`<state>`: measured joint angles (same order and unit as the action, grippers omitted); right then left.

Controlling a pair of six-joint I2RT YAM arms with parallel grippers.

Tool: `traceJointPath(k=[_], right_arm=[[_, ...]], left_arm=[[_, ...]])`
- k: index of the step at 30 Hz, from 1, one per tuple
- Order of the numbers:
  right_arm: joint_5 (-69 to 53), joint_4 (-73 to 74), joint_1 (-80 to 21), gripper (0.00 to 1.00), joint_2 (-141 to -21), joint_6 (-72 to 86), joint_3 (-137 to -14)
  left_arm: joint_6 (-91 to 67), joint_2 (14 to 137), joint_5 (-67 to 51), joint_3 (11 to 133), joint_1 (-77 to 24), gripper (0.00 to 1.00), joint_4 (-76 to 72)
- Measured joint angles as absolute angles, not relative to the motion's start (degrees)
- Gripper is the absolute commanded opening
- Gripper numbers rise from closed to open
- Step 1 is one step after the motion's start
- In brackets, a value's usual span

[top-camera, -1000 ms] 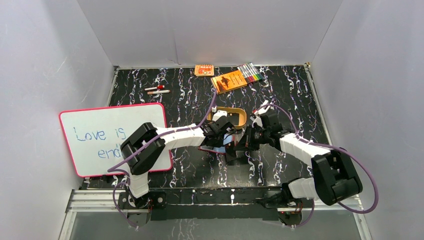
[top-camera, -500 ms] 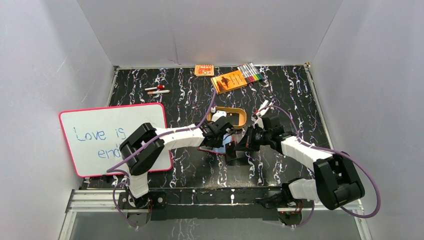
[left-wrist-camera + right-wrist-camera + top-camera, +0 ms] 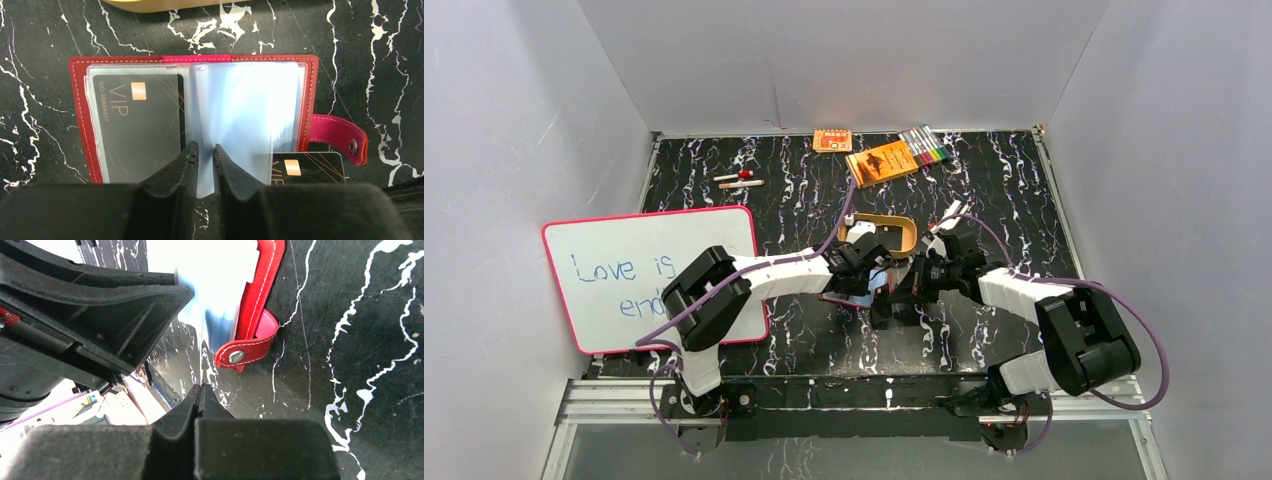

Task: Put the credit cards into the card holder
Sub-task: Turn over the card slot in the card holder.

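Left claw (image 3: 204,150), jaws barely parted, straddles the edge of a clear sleeve (image 3: 240,110) at the spine of the open holder (image 3: 76,125). Right claw (image 3: 201,390), clamped on a card (image 3: 315,167), sits by the holder's tab (image 3: 345,140). If the sleeve slips free and sags shut, the card could jam on its lip or shove the holder.

White-shelled arms (image 3: 774,272) with black joints; purple cables (image 3: 654,395); black wedge-shaped gripper fingers (image 3: 175,170).
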<state>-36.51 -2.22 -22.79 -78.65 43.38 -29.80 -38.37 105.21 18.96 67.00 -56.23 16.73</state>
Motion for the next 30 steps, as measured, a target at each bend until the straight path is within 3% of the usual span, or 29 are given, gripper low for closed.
traceJointPath(k=[6,11,30], right_arm=[[-37.04,-3.64,-22.79,0.0,-79.83,43.38,-29.8],[-37.32,-4.58,-22.81,0.0,-79.88,43.35,-29.93],[-36.49,-8.05,-27.44,0.0,-87.72,44.45,-36.12]], left_arm=[[-38.59,103.96,18.83,67.0,-56.23,0.44,18.26],[-38.65,102.0,18.61,67.07,-56.23,0.52,18.98],[-39.64,93.82,20.71,65.98,-54.39,0.56,21.61]])
